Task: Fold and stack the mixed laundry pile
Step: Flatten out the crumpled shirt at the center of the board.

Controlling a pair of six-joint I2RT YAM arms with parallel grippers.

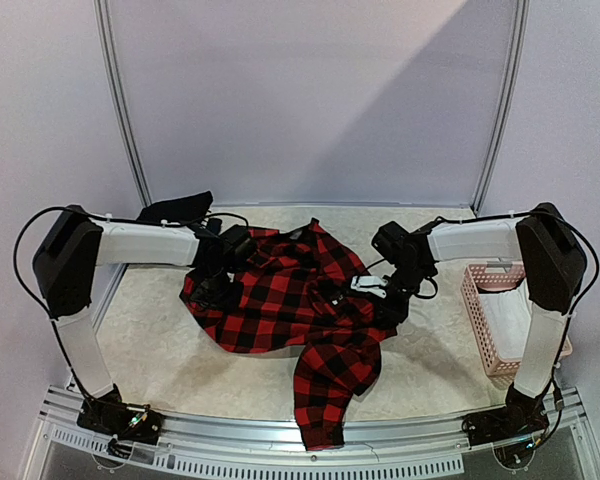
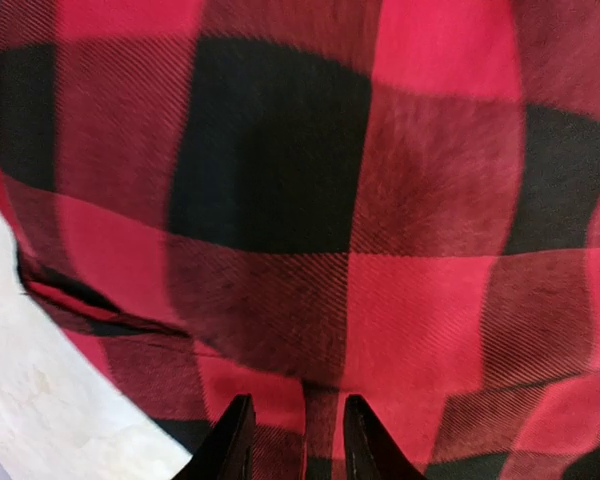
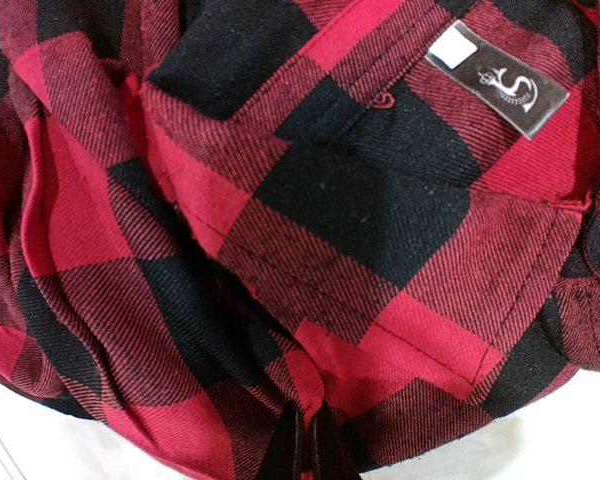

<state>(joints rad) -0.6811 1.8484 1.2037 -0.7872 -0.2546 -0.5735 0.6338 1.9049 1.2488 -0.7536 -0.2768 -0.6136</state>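
Plaid flannel shirt (image 1: 290,300) lies crumpled at the desk (image 1: 160,350) centre, 1 sleeve over the near edge. My right claw (image 3: 305,450) is closed on a fold; my left claw (image 2: 298,445) stands parted. Judged soft, limp: take seams.

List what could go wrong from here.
1. The right gripper looks shut on only a thin fold of the plaid shirt; it may slip out when pulled.
2. The left gripper is open over the cloth, so a one-sided pull could bunch it.
3. One sleeve hangs past the table edge and may drag.
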